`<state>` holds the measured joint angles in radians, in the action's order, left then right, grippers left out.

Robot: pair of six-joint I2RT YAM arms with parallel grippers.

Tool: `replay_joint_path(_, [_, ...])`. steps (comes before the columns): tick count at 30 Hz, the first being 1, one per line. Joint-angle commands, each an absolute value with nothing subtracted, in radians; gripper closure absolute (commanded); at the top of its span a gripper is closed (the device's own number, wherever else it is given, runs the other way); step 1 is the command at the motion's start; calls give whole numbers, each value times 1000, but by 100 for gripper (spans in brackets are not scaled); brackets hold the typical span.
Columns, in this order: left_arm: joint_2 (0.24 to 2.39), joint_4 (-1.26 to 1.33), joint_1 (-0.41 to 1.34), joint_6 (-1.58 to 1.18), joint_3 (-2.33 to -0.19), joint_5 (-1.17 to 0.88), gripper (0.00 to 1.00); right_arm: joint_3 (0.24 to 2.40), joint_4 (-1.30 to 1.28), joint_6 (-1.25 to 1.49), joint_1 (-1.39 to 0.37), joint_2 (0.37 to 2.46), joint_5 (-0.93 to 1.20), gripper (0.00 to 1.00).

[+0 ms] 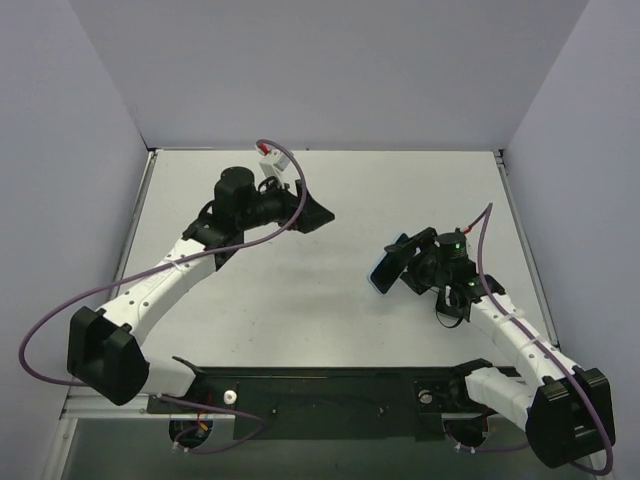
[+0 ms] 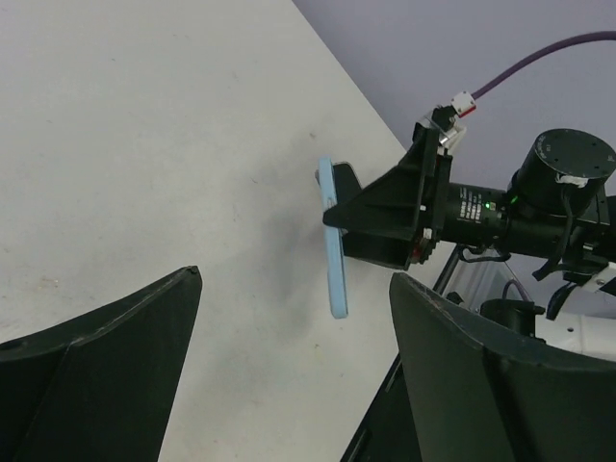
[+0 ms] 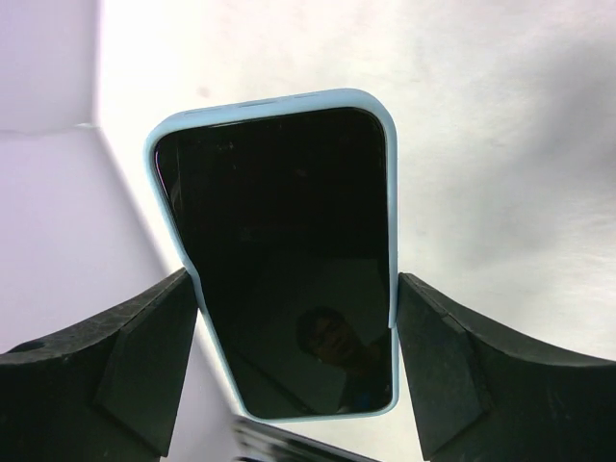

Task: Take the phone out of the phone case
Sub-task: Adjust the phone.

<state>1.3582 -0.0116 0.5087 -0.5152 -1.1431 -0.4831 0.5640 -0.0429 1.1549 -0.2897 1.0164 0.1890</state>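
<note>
A: Any writing, brand or number legible?
B: None. Tiny pale print sits on the right arm's black wrist housing (image 2: 472, 205), too small to read, and the screen of the phone (image 3: 289, 260) is dark.

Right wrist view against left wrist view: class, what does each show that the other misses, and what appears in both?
Only the right wrist view shows the phone's dark screen face-on, ringed by the light blue case and clamped between the right claw's fingers. Only the left wrist view shows the left claw, open and empty, the purple cable on the right arm, and the phone edge-on, held clear of the table. Both show the cased phone, the right claw gripping it and the pale table.
</note>
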Motion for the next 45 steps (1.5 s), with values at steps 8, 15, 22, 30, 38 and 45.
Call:
replay_joint_path(8, [1405, -78, 678, -393, -1177, -420, 7, 624, 462, 1634, -426, 1077, 103, 100])
replay_joint_path(15, [1422, -92, 687, -377, -1183, -403, 15, 615, 672, 1785, -468, 1170, 81, 100])
replay_joint_path(22, [1448, -124, 704, -374, -1203, -384, 25, 603, 824, 1897, -549, 1227, 54, 100])
replay_joint_path(30, [1410, -121, 706, -367, -1187, -308, 51, 562, 856, 1936, -621, 1223, 11, 100])
replay_joint_path(38, [1382, -118, 706, -367, -1172, -236, 100, 523, 865, 1841, -647, 1189, 75, 64])
replay_joint_path(45, [1385, -140, 704, -341, -1196, -294, 100, 618, 204, 1212, -621, 1023, 177, 15])
